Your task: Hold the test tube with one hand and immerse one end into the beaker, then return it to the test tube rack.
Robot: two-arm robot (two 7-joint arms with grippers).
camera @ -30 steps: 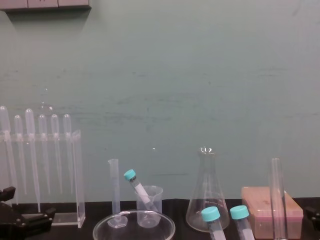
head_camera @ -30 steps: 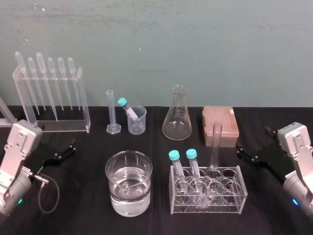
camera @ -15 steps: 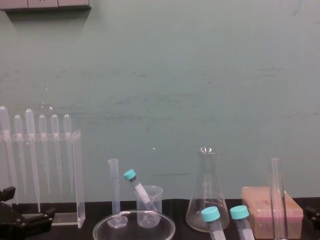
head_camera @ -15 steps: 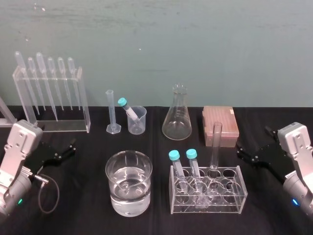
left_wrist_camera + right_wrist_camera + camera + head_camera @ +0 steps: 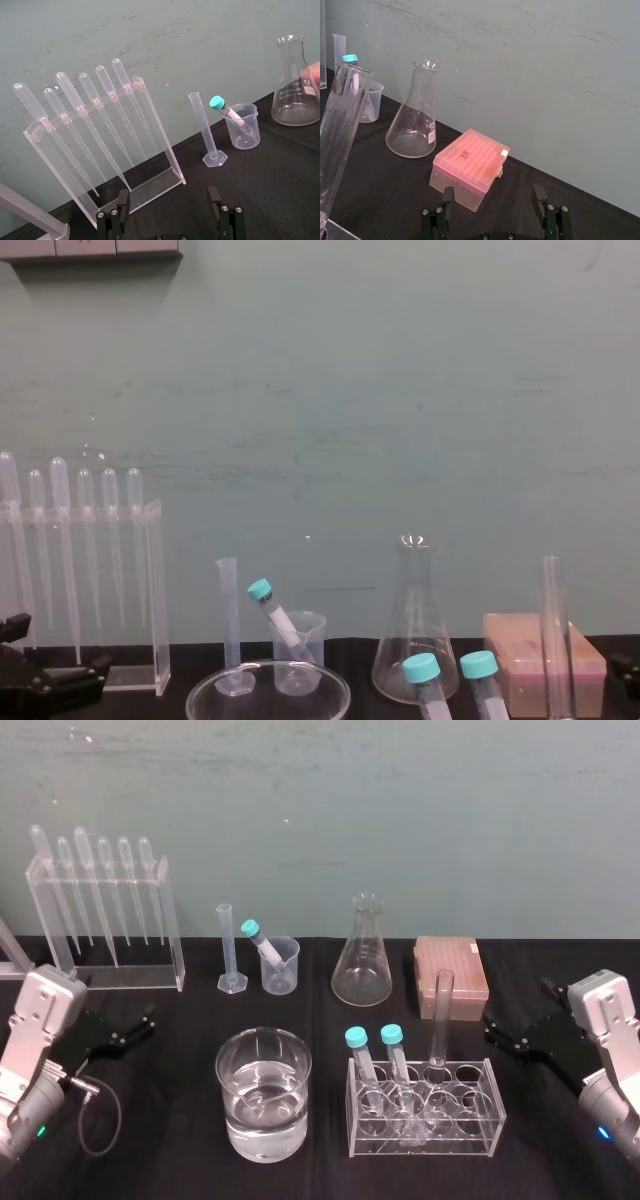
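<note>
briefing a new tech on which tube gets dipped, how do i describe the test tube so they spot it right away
On the black table, find the clear rack just right of the big water-filled beaker. The test tube stands in it, right of two teal-capped tubes; it alone is uncapped, and much taller.

A pale grey boxy housing [image 5: 45, 1010] sits behind the black left pincer [image 5: 140, 1025], another behind the black right pincer [image 5: 493, 1028]. A thin black cable [image 5: 118, 1108] loops behind the left one; silver screws [image 5: 111, 212] stud the finger bases.
</note>
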